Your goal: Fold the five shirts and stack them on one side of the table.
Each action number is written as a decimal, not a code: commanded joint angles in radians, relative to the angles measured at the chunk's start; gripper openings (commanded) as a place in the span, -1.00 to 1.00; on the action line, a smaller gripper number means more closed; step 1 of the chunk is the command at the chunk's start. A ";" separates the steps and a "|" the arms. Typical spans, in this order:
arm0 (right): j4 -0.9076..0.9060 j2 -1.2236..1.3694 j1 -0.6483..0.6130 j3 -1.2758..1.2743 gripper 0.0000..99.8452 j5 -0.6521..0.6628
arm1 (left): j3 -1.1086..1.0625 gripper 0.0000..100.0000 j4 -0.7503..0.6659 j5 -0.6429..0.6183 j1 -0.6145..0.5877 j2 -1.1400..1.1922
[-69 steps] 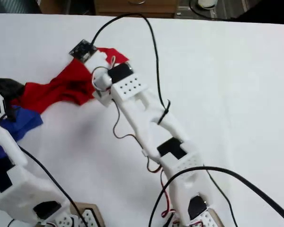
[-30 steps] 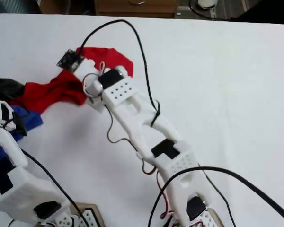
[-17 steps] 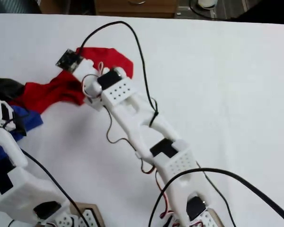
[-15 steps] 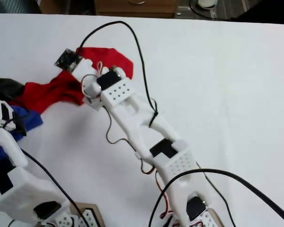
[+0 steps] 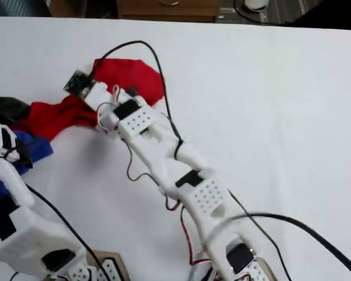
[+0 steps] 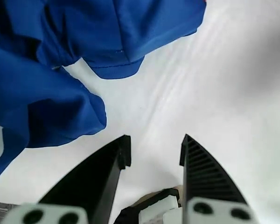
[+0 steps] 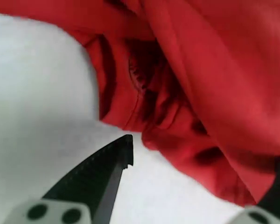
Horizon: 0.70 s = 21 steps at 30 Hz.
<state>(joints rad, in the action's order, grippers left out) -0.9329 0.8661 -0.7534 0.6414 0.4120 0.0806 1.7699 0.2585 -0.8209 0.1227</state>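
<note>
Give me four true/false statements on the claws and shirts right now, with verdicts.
1. The left claw is open over bare table, beside the blue shirt. True.
2. The right claw is shut on the red shirt. False: it is open, with the shirt's edge lying just ahead of it.
3. The red shirt is neatly folded. False: it lies bunched and wrinkled.
4. A black shirt lies next to the red shirt near the table's edge. True.
</note>
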 commanded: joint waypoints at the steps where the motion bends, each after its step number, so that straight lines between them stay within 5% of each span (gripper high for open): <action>1: 0.033 0.056 0.022 0.130 -0.09 0.006 | 0.010 -0.61 0.000 0.005 -0.003 -0.063; 9: -0.070 0.236 0.022 0.344 -0.12 0.006 | 0.010 -0.61 -0.003 0.003 0.002 -0.063; 13: -0.122 0.274 0.024 0.443 -0.43 0.000 | 0.010 -0.61 0.000 0.003 0.000 -0.063; 17: -0.177 0.283 0.024 0.514 -0.95 0.000 | 0.010 -0.61 0.000 -0.002 -0.002 -0.063; 21: -0.217 0.283 0.030 0.540 -0.97 0.002 | 0.010 -0.61 0.003 -0.002 -0.002 -0.063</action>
<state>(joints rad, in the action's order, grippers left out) -1.1262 1.1607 -0.7319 1.1293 0.4104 0.0806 1.7699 0.2585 -0.8209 0.1227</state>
